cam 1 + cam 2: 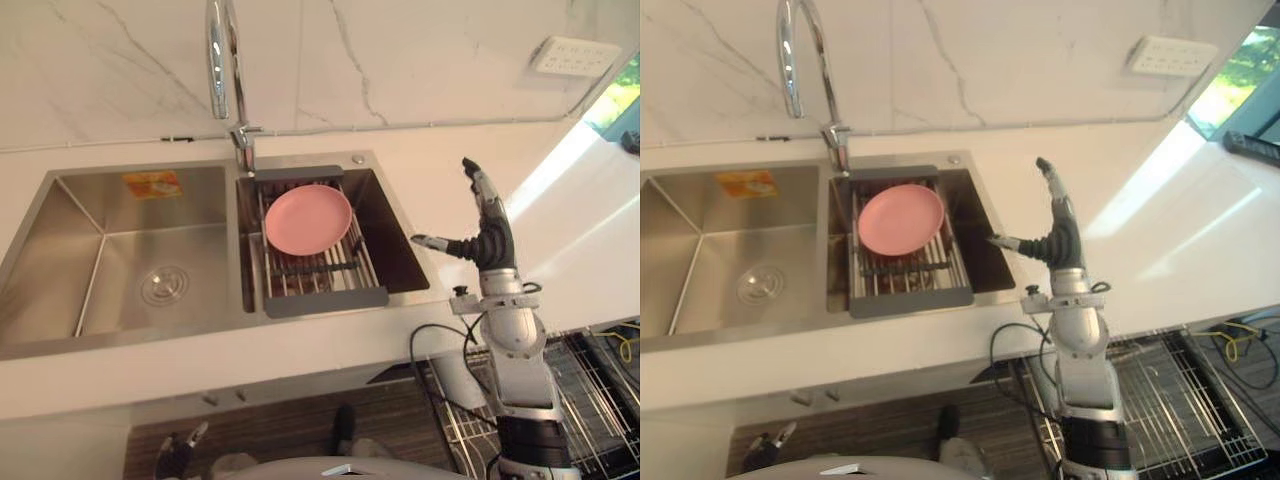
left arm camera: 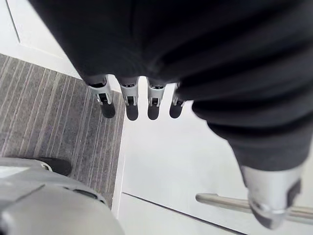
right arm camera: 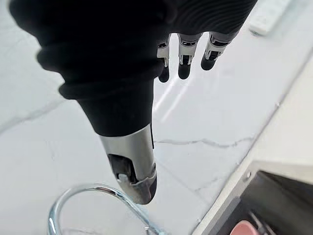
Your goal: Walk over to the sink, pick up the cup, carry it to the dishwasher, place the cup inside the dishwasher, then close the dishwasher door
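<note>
Sink (image 1: 150,240) carries a pink plate (image 1: 308,219) on its rack (image 1: 325,300); beside the sink we hold our right hand (image 1: 492,240) up, fingers straight and apart; left hand (image 1: 178,452) below the sink, fingers straight.

The faucet (image 1: 218,60) runs off the top edge, and the plate (image 1: 308,218) hides part of the rack (image 1: 325,299).

Rack (image 1: 325,300) w/ pink plate (image 1: 308,219) spans rt basin (image 1: 395,245) — lt basin (image 1: 120,260) free.

Bright sunlight streak across the right countertop (image 1: 560,180)
</note>
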